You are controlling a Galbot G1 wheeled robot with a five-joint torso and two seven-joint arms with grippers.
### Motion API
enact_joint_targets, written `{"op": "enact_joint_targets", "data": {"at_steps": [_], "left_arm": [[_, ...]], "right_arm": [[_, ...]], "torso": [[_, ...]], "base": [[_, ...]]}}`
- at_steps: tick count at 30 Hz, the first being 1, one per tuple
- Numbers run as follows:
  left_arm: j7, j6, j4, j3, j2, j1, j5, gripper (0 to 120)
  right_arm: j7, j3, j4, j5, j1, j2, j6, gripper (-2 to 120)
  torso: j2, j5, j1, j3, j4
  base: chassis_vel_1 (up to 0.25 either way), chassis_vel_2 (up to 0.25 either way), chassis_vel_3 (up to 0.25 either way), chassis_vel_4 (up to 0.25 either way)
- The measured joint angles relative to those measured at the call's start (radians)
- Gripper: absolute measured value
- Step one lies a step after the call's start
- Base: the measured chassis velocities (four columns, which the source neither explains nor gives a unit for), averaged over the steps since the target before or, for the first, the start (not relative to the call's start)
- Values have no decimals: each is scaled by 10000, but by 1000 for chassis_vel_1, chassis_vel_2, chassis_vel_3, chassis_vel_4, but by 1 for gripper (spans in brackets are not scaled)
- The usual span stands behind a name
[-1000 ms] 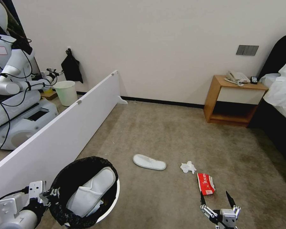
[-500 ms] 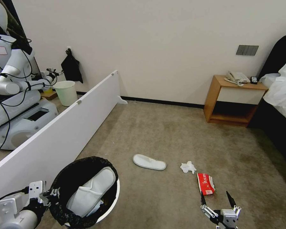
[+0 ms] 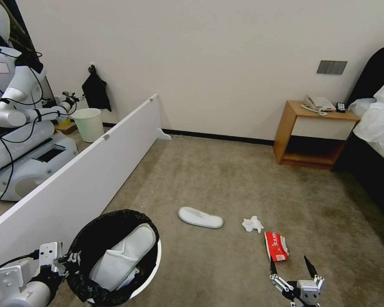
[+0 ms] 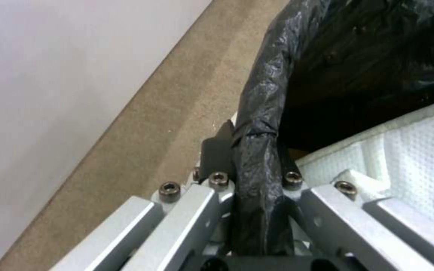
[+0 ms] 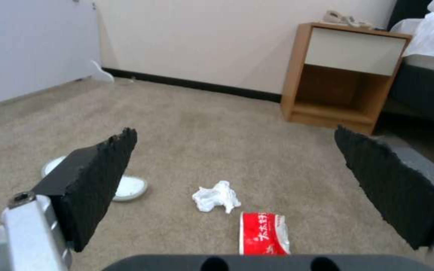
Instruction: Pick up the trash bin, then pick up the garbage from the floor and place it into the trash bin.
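Note:
The trash bin [image 3: 147, 273], white with a black bag over its rim, hangs at the lower left with a white slipper [image 3: 121, 258] inside. My left gripper [image 3: 68, 261] is shut on the bag-covered rim [image 4: 257, 150]. On the carpet lie another white slipper [image 3: 200, 217], a white tissue [image 3: 252, 224] and a red-white packet [image 3: 276, 246]. My right gripper [image 3: 291, 265] is open, just on the near side of the packet. Its wrist view shows the packet [image 5: 263, 233], the tissue [image 5: 216, 196] and the slipper [image 5: 129, 185] between and beyond its spread fingers [image 5: 96, 177].
A long white board [image 3: 81, 170] runs along the left. Behind it stand another robot [image 3: 17, 123] and an unlined pale bin [image 3: 88, 123]. A wooden nightstand [image 3: 313, 134] with a phone and a bed [image 3: 377, 128] are at the right.
My right gripper has not moved in the head view. The bin and the litter stay where they were.

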Motion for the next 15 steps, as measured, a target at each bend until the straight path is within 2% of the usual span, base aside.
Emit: {"op": "enact_joint_targets", "data": {"at_steps": [15], "left_arm": [[11,0,-8,10,-5,10,9,3]], "right_arm": [[-93,22,-8,50,10,0,9,100]], "torso": [[0,0,0,0,0]], "base": [[0,0,0,0]]}}
